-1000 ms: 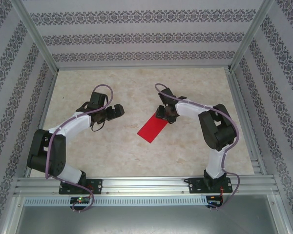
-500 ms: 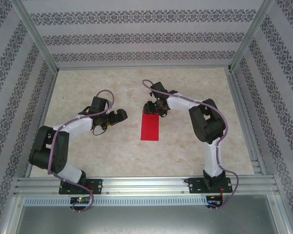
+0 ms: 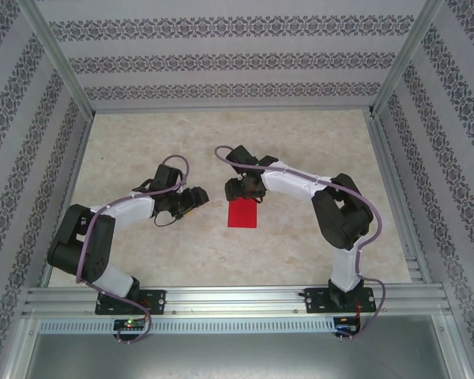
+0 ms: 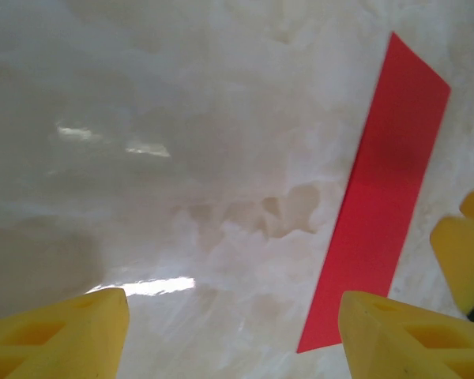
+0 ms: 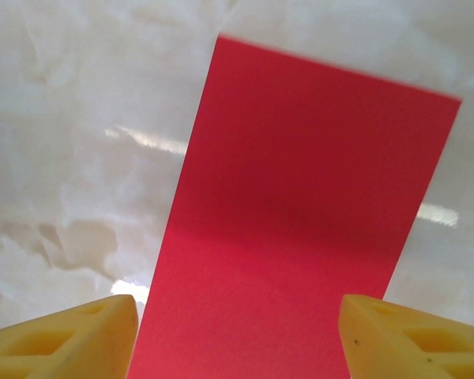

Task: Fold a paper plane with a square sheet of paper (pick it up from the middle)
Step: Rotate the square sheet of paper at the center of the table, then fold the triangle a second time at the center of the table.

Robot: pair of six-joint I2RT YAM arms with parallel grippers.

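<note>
Here, red paper [image 3: 242, 216] (a rectangle), flat on table [image 3: 316, 138]; long axis near-to-far

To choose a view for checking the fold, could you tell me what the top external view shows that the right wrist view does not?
Top external adds the left gripper, open beside the red paper, and the patterned walls. Right wrist adds close detail: the paper's sharp edges and a shade change across it, between yellow fingertips. Both share the paper, the marble table and the open right gripper.
</note>
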